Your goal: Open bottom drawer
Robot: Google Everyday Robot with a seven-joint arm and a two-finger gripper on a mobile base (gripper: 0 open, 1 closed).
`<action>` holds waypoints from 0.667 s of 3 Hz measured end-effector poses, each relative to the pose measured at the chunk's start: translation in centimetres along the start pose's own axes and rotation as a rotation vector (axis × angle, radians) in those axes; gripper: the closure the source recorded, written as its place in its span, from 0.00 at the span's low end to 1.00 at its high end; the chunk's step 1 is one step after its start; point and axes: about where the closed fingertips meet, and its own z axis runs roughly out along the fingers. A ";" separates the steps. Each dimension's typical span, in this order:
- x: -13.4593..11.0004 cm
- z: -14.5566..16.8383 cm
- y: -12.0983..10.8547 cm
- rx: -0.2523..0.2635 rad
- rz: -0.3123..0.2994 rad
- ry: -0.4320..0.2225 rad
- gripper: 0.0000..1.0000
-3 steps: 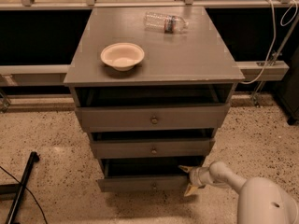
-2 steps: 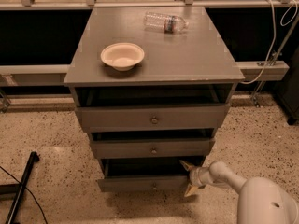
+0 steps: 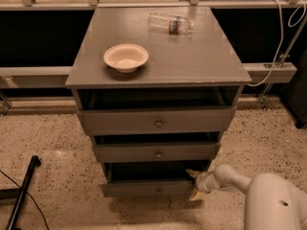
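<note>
The bottom drawer (image 3: 144,188) is the lowest, narrowest grey front of the cabinet, with a small round metal knob (image 3: 159,190). It stands pulled out a little, with a dark gap above its front. My gripper (image 3: 194,185) sits at the drawer's right front corner, at the end of the white arm (image 3: 259,195) coming from the lower right. Its two pale fingers are spread, one above and one below the drawer's front edge.
Above are the middle drawer (image 3: 157,152) and top drawer (image 3: 156,121), both slightly out. On the cabinet top (image 3: 192,61) sit a beige bowl (image 3: 125,57) and a lying plastic bottle (image 3: 169,23). A black pole (image 3: 21,195) lies on the speckled floor at left.
The gripper stays at the drawer's right corner. The drawer and arm show almost no movement.
</note>
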 end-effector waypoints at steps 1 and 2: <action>-1.2 -0.3 4.6 -0.084 0.063 0.020 0.39; -2.3 -0.8 8.3 -0.133 0.113 0.011 0.63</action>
